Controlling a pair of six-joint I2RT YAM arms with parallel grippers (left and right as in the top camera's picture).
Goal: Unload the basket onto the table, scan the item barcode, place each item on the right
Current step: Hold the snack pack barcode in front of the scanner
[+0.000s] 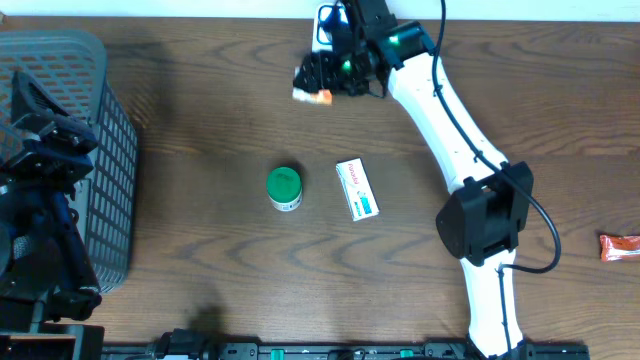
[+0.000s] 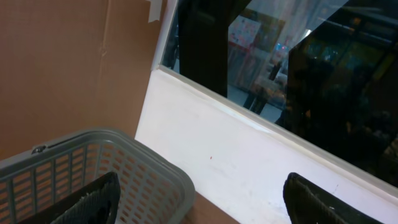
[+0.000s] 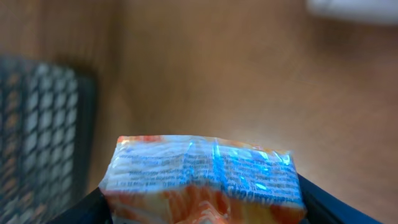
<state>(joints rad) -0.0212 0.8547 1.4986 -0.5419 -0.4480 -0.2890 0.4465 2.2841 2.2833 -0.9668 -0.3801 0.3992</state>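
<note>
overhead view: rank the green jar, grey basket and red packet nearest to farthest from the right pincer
1. green jar, mid-table, closest to the right pincer gripping an orange packet
2. grey basket, far left
3. red packet, right edge

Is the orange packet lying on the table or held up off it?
Held up: the packet sits between the fingers of the right gripper, with the table out of focus behind it.

Dark wood-grain table (image 1: 200, 120), matt finish; grey plastic mesh basket (image 1: 110, 130); packet (image 3: 202, 171) in glossy, crinkled plastic film w/ small print.
</note>
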